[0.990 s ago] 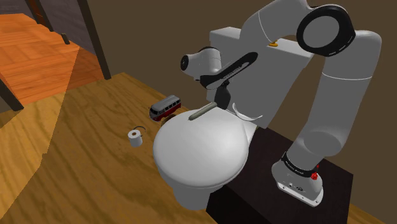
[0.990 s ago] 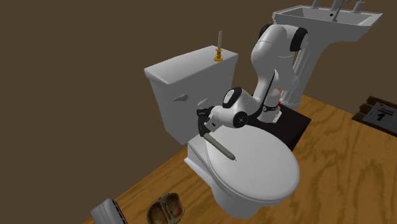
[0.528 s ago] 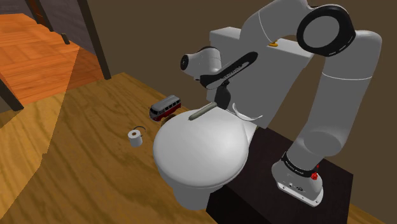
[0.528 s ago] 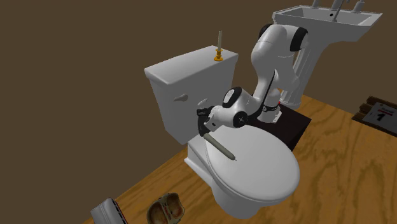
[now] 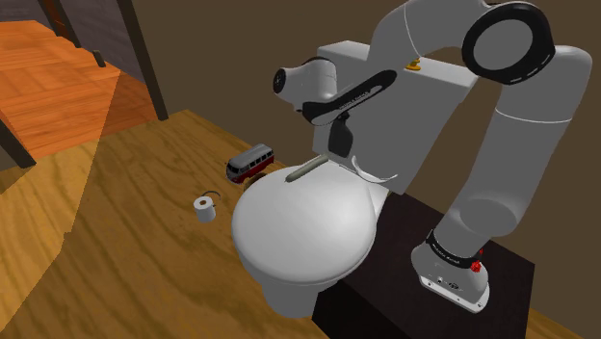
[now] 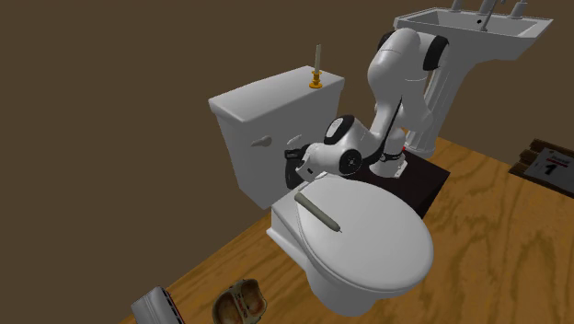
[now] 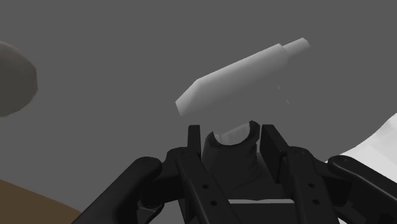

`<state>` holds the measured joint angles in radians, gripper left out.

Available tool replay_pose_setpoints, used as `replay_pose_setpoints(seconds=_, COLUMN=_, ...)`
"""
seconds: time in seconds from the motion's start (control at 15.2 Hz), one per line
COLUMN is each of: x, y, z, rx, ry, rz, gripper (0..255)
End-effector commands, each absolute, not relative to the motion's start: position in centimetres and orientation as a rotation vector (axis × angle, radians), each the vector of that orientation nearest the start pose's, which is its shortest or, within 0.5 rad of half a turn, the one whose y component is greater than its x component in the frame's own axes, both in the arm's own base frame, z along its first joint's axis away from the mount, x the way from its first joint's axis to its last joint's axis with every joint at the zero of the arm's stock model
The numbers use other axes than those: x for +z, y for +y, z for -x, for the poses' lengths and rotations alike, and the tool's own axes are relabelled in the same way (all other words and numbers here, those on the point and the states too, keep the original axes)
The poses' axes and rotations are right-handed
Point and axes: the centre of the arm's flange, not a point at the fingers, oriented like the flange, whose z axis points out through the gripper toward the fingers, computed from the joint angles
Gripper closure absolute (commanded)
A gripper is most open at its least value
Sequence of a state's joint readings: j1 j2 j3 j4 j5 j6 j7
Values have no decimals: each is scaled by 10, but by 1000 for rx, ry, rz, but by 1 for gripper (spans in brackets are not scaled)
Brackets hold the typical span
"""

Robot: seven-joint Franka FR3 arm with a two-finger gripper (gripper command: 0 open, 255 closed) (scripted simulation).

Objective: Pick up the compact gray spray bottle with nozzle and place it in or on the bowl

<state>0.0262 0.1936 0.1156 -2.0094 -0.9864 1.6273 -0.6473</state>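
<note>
Your hand [image 7: 232, 132] is pinching the spray bottle [image 7: 238, 79]. In the wrist view the two black fingers [image 7: 194, 143] clasp its dark body from both sides. The pale grey head with its short nozzle stands out beyond the fingertips, tilted, against a plain grey surface.

In the shoulder view you see the hand [image 5: 337, 149] in the upper middle of the frame. It points down over the rear of the white toilet lid [image 5: 299, 236], just in front of the tank [image 5: 414, 135]. A thin grey stick [image 5: 303, 170] lies on the lid just beside the hand, toward the frame's left. On the wooden floor [image 5: 125, 260] left of the toilet stands a red-and-white toy bus [image 5: 250, 162]. A small grey roll [image 5: 203, 207] sits nearer the lower left, apart from the bus.

In the second exterior view the hand [image 6: 294, 175] sits at the frame's centre, at the lid's back edge. The tan bowl [image 6: 239, 304] rests on the floor at the bottom edge, well apart from the hand. A candle in a yellow holder [image 6: 316, 75] stands on the tank's top.
</note>
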Motion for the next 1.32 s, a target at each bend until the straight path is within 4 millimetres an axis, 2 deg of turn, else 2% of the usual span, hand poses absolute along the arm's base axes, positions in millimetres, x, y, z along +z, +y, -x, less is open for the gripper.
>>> replay_pose_setpoints(seconds=0.0, x=376, y=-11, z=-550, rx=-901, ry=1224, rz=-1863, gripper=255)
replay_pose_setpoints(seconds=1.06, x=459, y=-11, z=-550, rx=-901, ry=1224, rz=-1863, gripper=255)
replay_pose_setpoints(seconds=1.25, x=473, y=-22, z=-514, rx=-901, ry=1224, rz=-1863, gripper=255)
